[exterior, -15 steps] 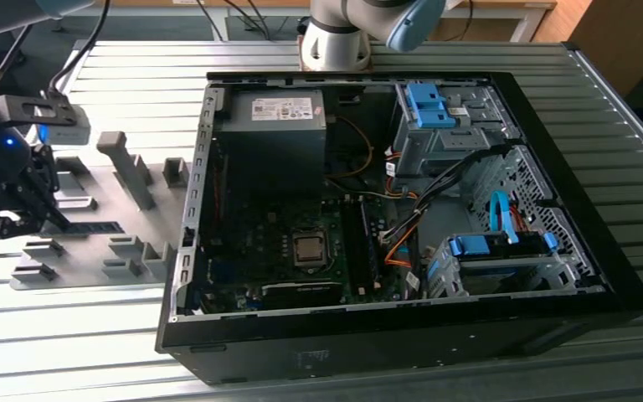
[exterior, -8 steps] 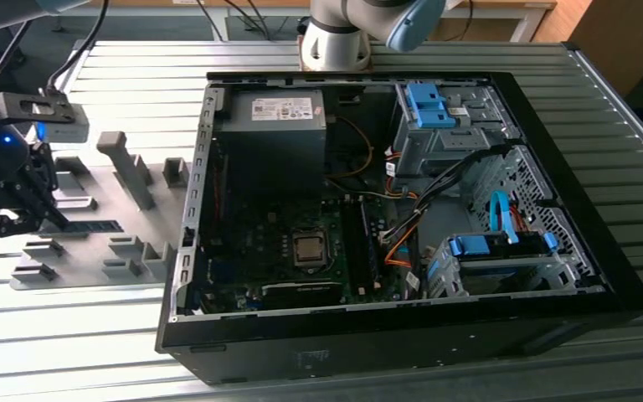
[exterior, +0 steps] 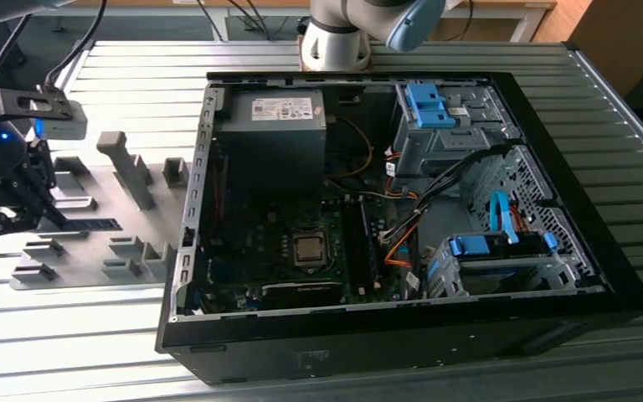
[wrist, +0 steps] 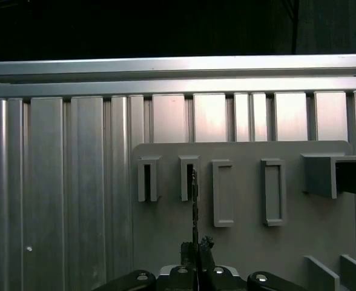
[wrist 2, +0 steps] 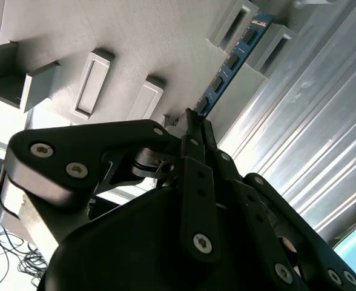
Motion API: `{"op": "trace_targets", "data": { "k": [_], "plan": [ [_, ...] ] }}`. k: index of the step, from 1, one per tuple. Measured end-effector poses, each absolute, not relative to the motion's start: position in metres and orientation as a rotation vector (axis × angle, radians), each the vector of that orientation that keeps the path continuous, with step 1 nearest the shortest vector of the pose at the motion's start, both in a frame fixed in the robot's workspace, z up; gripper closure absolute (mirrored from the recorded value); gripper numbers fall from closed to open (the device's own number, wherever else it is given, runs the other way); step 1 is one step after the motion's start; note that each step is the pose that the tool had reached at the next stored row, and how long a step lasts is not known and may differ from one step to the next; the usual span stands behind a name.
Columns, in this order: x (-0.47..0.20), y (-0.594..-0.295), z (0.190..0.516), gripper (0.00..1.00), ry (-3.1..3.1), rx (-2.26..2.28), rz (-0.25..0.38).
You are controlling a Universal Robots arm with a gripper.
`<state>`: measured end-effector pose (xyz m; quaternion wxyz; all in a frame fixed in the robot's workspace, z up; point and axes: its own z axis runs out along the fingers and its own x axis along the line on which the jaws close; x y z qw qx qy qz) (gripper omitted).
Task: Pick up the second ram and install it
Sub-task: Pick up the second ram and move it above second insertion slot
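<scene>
Likely light, stiff and fragile, the second ram is pinched at its near end between closed fingers, nine o'clock from the computer case.

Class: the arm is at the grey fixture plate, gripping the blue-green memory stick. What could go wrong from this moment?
1. The fingers pinch the long blue-green circuit-board stick at one end only, its far end free above the grey fixture plate; it may tilt or catch when moved.
2. Orange cables lie close to the long black motherboard slots in the open black case; they could snag it.
</scene>
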<state>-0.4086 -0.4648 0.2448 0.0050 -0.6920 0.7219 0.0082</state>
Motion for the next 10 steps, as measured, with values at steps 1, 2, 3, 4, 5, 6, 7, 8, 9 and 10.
{"op": "trace_targets", "data": {
  "k": [1,2,3,4,5,6,7,8,9,10],
  "plan": [
    [-0.4086,-0.4648,0.2453,0.86,2.261,-2.167,0.026],
    [-0.4086,-0.4648,0.2461,0.86,2.261,-2.167,0.026],
    [-0.4086,-0.4648,0.2467,0.86,2.261,-2.167,0.026],
    [-0.4086,-0.4648,0.2473,0.86,2.261,-2.167,0.026],
    [-0.4086,-0.4648,0.2481,0.86,2.261,-2.167,0.026],
    [-0.4086,-0.4648,0.2489,0.86,2.261,-2.167,0.026],
    [-0.4086,-0.4648,0.2497,0.86,2.261,-2.167,0.026],
    [-0.4086,-0.4648,0.2505,0.86,2.261,-2.167,0.026],
    [-0.4086,-0.4648,0.2511,0.86,2.261,-2.167,0.026],
    [-0.4086,-0.4648,0.2516,0.86,2.261,-2.167,0.026]
  ]
}}
